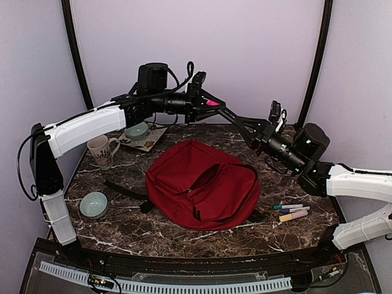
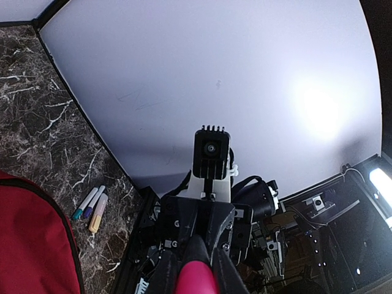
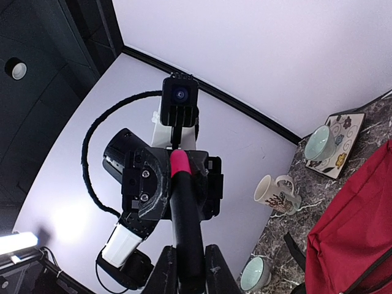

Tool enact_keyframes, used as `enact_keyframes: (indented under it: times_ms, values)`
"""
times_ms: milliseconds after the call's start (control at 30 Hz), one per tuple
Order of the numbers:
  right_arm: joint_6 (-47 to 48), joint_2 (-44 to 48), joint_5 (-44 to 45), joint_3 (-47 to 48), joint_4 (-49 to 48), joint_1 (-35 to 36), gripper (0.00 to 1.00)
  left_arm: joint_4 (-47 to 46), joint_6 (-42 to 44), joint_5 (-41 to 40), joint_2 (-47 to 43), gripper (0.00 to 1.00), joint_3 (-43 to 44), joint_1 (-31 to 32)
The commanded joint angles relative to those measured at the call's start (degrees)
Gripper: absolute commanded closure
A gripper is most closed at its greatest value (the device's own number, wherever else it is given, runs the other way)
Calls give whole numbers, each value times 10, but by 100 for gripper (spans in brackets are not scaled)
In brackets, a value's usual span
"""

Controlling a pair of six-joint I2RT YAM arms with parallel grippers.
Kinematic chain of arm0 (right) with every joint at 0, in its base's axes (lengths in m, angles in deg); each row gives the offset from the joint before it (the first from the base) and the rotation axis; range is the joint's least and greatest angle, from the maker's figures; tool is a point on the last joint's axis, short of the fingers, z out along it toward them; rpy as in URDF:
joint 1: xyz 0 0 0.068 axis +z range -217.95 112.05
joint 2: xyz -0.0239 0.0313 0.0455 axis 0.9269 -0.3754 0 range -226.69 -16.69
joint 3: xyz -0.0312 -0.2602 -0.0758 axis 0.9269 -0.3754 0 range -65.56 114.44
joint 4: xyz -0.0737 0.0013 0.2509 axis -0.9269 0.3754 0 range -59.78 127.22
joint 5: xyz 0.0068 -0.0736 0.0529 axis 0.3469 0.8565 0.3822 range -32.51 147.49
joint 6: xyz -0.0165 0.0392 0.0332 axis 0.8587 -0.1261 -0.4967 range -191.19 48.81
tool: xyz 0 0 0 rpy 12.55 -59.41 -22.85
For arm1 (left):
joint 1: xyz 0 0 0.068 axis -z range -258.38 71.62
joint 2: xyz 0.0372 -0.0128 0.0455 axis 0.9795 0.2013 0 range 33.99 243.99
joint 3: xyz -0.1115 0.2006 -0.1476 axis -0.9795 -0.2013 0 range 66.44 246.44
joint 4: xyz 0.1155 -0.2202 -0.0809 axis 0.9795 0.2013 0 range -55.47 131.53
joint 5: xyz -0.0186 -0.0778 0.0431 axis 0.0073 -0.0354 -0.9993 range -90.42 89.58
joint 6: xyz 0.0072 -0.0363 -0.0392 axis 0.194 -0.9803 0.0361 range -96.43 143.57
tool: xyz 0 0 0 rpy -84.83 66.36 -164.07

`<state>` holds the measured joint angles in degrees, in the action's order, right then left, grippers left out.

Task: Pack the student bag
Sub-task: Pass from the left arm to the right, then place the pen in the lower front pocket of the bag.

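Above marble table [image 1: 128,223], both jaws clamped on pink-ended marker [image 3: 184,208]

i see the student bag [image 1: 202,184] mid-tabletop [image 1: 122,229]. markers [image 1: 292,212] lie just right of it, a bowl [image 1: 94,204] front-left, a mug [image 1: 103,150] back-left, another bowl [image 1: 136,130] on a tile [image 1: 154,141] behind. above the bag's far edge, left claw [image 2: 196,269] and right claw [image 3: 187,263] share one pen [image 3: 185,208].

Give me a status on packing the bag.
Done: the red bag lies unzipped, and nothing shows inside it. In hand: the left end effector and the right end effector both grip a black pen with a pink end, held in the air between them, which looks like a handover. Left: that pen and the three markers beside the bag are not yet packed.
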<state>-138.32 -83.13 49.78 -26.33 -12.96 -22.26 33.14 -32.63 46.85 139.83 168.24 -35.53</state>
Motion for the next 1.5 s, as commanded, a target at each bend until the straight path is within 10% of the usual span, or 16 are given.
enact_keyframes:
  times_ms: [0,333,900,1467]
  values:
    - [10,-5,-7,12,-30,-3,100,-10,1,4,-27,90,-15,2]
    - [59,74,65,1,119,-10,100,105,108,-107,-72,2,-73,-4]
    - [8,90,102,-5,387,-18,100,418,334,-489,-119,1,-59,-8]
    - [-69,-53,-24,-20,312,-7,100,422,362,-557,-190,2,-114,-12]
